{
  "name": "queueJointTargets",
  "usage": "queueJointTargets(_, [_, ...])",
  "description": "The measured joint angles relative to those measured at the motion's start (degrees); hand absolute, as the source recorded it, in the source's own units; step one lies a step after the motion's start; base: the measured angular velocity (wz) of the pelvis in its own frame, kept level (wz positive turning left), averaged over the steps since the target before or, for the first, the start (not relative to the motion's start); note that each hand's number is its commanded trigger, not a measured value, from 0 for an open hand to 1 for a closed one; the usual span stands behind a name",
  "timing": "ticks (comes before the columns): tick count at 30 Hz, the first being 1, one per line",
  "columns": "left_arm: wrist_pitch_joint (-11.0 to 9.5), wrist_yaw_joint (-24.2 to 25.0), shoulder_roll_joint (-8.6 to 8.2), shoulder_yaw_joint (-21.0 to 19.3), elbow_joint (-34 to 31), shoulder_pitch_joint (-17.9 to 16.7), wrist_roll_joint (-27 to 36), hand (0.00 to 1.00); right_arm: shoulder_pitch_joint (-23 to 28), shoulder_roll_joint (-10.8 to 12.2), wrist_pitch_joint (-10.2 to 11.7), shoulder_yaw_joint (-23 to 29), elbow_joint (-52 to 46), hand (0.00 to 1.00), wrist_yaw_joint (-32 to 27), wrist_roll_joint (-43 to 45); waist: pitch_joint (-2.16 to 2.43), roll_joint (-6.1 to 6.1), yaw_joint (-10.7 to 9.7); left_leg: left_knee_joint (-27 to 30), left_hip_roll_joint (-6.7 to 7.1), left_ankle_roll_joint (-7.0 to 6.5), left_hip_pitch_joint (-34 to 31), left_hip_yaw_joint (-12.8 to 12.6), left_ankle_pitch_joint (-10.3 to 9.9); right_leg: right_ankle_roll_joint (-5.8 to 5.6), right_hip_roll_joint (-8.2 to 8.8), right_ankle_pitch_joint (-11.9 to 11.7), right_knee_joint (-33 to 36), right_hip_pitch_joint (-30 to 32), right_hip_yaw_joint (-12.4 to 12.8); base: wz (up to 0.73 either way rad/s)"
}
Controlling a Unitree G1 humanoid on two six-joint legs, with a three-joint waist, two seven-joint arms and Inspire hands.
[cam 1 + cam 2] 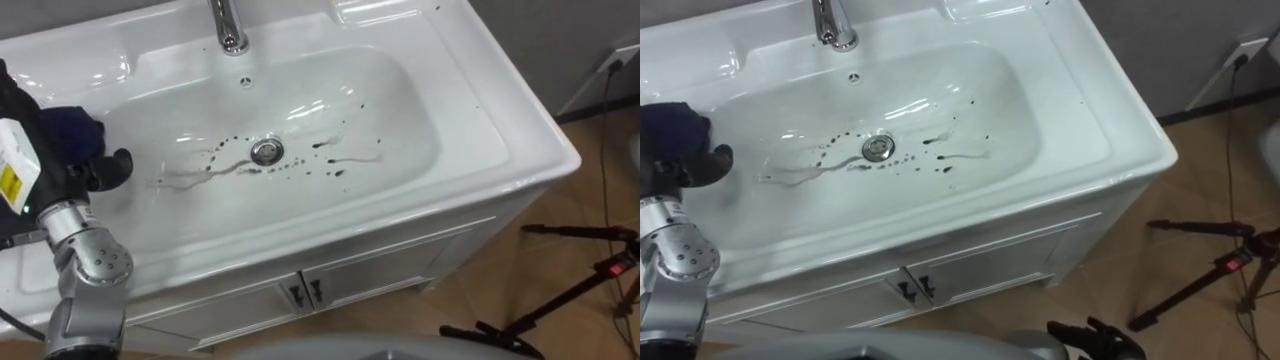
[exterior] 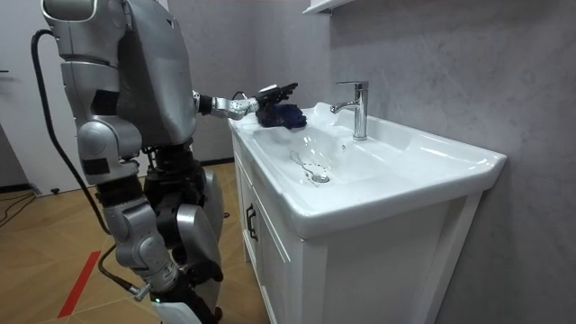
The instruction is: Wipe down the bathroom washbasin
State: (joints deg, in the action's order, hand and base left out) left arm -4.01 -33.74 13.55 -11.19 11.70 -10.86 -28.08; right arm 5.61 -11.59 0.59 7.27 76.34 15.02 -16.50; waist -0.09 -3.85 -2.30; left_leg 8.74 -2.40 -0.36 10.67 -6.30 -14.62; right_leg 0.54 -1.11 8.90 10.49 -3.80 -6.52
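Laying my left hand (image 1: 80,172) flat mid-bundle on the dark blue cloth (image 1: 72,128) left of the white ceramic basin (image 1: 520,150), I'm judging it soft, light

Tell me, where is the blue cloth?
The blue cloth sits at the basin's left rim, by the robot's left hand, far left in the left eye view.

Wears smooth silver-grey shells on chest, shoulders and thighs, with darker grey and black joints between. Carries a thick black cable looping behind the shoulder. Shows a rounded metal wrist dotted with small screws, then a black left hand (image 1: 97,172) bearing a white tag with a yellow label at its back.
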Motion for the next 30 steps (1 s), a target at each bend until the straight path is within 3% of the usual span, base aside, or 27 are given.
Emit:
queueJointTargets(4, [0.13,-2.00,0.02,-0.02,-0.01,0.00,-2.18,0.00,0.09,-0.25,-0.27,-0.38,0.27,0.00,-0.04,-0.84,0.06,-0.11,0.43,0.01,0.00,0.00,-0.07,-0.03,0.00,0.00,0.01,0.00,-0.10,0.05,-0.04,0.00])
queueJointTargets(18, [4.51,-6.33,-0.17,-2.19,3.32,-0.01,-2.71,0.00,0.92,-1.45,-3.19,-1.15,-0.75,0.00,-2.85,-0.90,0.55,-0.92,1.15,-0.05,0.03,0.01,0.02,0.00,0.01,-0.07,0.00,-0.08,-0.64,-0.28,-0.10,0.00])
queueJointTargets(22, [5.75,-6.66,-0.28,-2.16,7.16,-0.01,-2.69,0.00,1.29,-2.15,-3.80,-2.37,-0.61,0.00,-4.15,-0.67,0.34,-1.14,1.05,-0.04,-0.01,0.01,-0.07,0.00,0.01,-0.06,-0.02,-0.07,-0.64,-0.26,-0.24,0.00])
queueJointTargets(30, [6.58,-7.27,-0.95,-2.18,7.92,-0.07,-1.26,0.00,2.28,-2.28,-5.85,-2.65,-0.34,0.00,-5.72,1.64,0.31,-0.83,1.11,-0.03,0.00,0.01,0.02,0.08,0.01,-0.05,0.14,-0.06,-0.63,-0.12,-0.82,0.01])
